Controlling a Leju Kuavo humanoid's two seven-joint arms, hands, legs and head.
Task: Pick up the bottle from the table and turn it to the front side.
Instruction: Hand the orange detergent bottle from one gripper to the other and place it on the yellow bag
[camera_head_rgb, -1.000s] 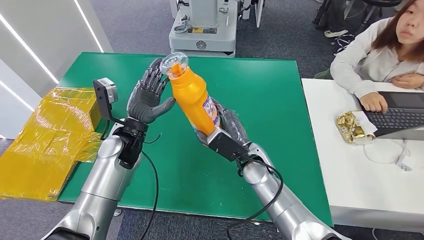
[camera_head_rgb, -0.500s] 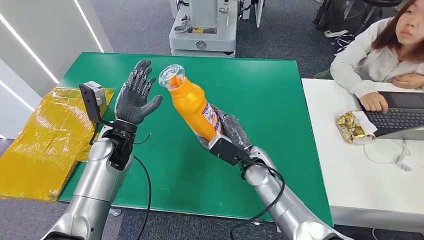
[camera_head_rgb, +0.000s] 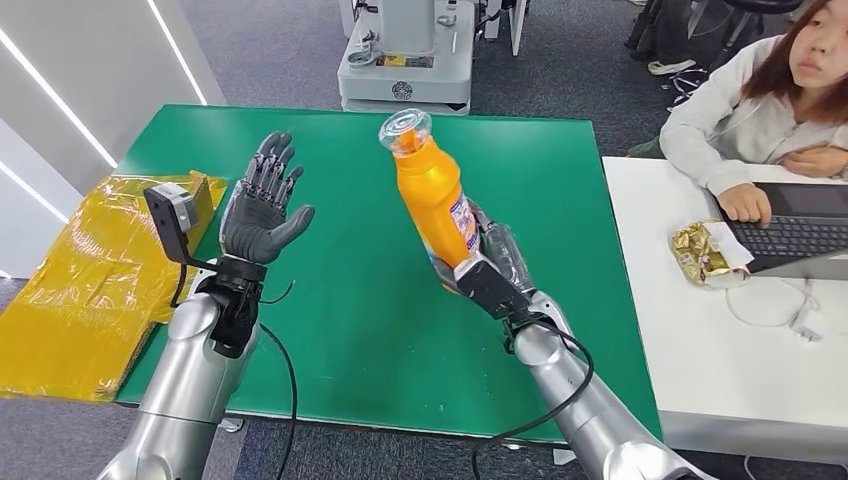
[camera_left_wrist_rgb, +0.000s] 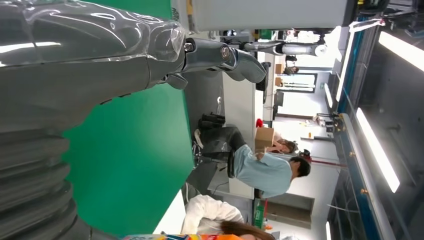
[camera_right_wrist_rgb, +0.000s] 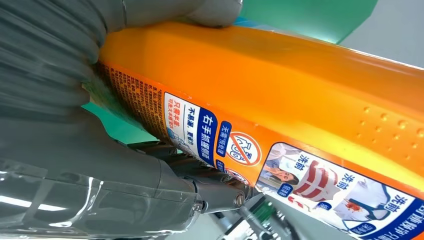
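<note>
Robot holds up an orange bottle (camera_head_rgb: 432, 195)

The right hand (camera_head_rgb: 487, 258) grips it over the green table (camera_head_rgb: 370, 300); the left hand (camera_head_rgb: 262, 203) is spread and holds nothing.

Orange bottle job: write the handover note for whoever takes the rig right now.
Right hand: grips the orange bottle by its lower part, lifted off the green table, clear cap up, leaning a little toward the left hand. The right wrist view shows the printed label beside the fingers.
Left hand: holds nothing, fingers spread, palm raised toward the bottle, apart from it.
Done: the bottle is picked up.
Left: confirm that the front of the label faces forward; the head view shows just an edge of the label, so I cannot tell.
Nearby: a person types on a laptop at the white table.
</note>
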